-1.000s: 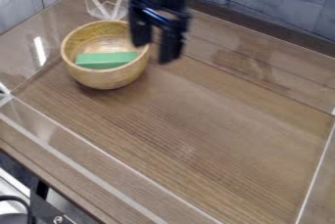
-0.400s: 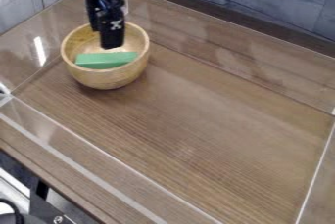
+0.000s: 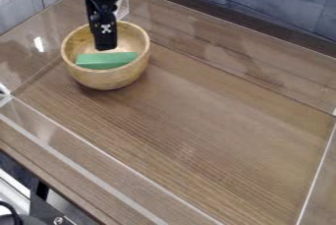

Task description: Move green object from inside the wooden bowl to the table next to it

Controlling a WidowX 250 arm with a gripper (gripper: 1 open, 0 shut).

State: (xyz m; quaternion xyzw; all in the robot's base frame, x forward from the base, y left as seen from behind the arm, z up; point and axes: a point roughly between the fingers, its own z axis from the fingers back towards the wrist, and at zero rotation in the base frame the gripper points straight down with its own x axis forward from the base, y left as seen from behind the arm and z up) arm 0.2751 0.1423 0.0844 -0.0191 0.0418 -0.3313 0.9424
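Note:
The wooden bowl [image 3: 106, 56] stands at the far left of the dark table [image 3: 197, 121]. A bright green object [image 3: 108, 60], a flat bar, lies inside it. My black gripper [image 3: 104, 39] hangs straight down over the bowl's back half, fingertips just above the green bar and inside the rim line. The fingers look narrowly apart with nothing between them. The arm hides part of the bowl's far rim.
Clear transparent walls [image 3: 144, 185] run around the table's edges, close behind and left of the bowl. Bare tabletop stretches to the right and front of the bowl. A tiled wall rises at the back.
The gripper has swung left from beside the bowl's right rim to over the bowl and rolled about its vertical axis. The green bar has not moved.

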